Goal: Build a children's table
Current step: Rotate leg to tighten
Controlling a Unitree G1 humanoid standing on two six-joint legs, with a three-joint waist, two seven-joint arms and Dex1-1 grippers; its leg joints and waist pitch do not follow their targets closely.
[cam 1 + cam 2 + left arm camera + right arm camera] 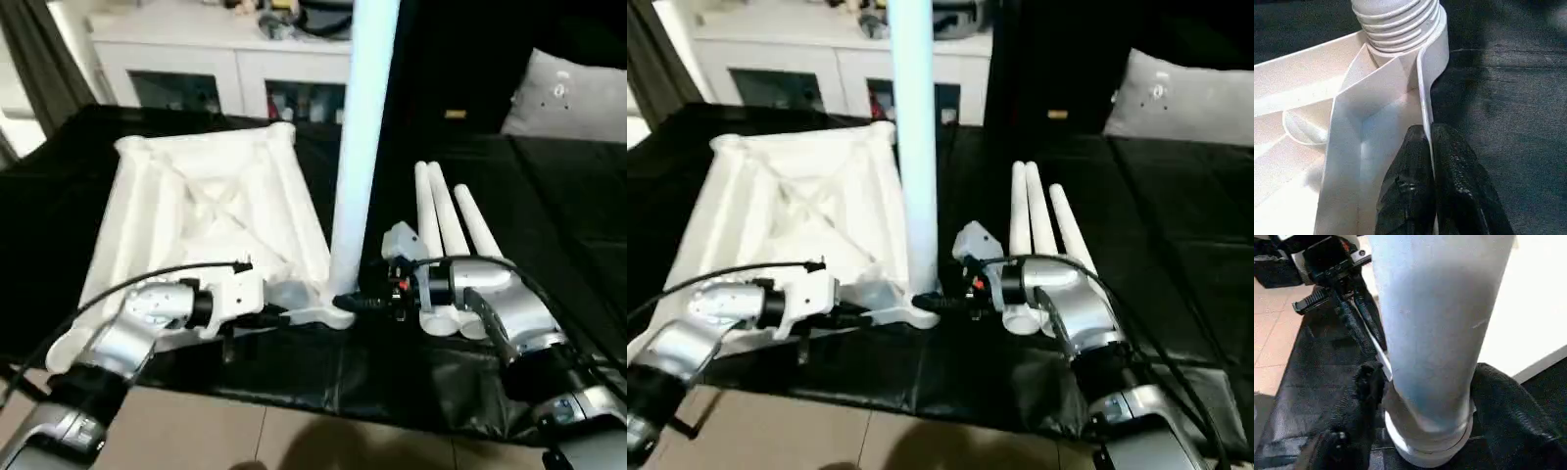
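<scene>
Desk (pixel 411 377) is covered with a black sheet; its near edge runs just past the forearms, tiled floor (pixel 245 431) beyond it. Open black surface to the far right and along the near strip.

Left: table top (pixel 211 211) lies upside down, ribbed underside up, on the left half of the desk, its near right corner close to the desk's near edge. Left hand (pixel 1431 147) comes in from the near left, level; its two black fingers (pixel 1405 191) are pressed together on the thin white rim of the top, one finger either side of the wall, just beside the corner socket. Hand closed, gripping the rim.

Centre: one leg (pixel 364 127) stands upright in that near right corner socket, threaded end (pixel 1396 22) seated in the collar, rising out of the picture's top.

Right: right hand (pixel 1425 396) reaches level from the right; its fingers (pixel 1364 396) sit on either side of the leg's base. Cannot tell whether they press on it. Three spare legs (pixel 449 230) lie side by side just behind the right wrist, pointing away. Far side: white cabinet (pixel 220 73) with glass doors; grey cushion (pixel 568 93) far right.
</scene>
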